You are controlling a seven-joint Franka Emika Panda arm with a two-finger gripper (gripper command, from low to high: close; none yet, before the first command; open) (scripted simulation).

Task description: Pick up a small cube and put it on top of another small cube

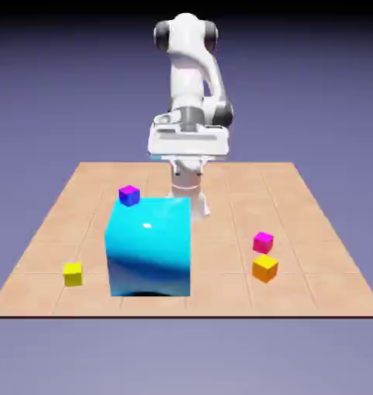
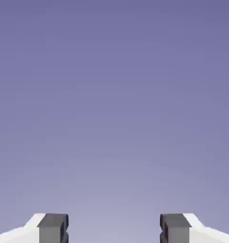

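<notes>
The small cube [image 1: 262,242] is plain magenta-pink and rests on the table at the exterior view's right. An orange cube [image 1: 265,268] sits just in front of it, close but apart. My gripper [image 1: 189,145] is held high at the back of the table, behind the big cyan block [image 1: 149,247] and far from every cube. In the hand view the gripper [image 2: 114,230] shows two grey fingertips [image 2: 53,228] standing wide apart, with only the blue-violet backdrop between them. It is open and holds nothing.
A little blue cube with a magenta top [image 1: 128,195] stands by the cyan block's back left corner. A yellow cube [image 1: 72,273] lies at the front left. The tiled table [image 1: 313,285] ends close in front of the cubes.
</notes>
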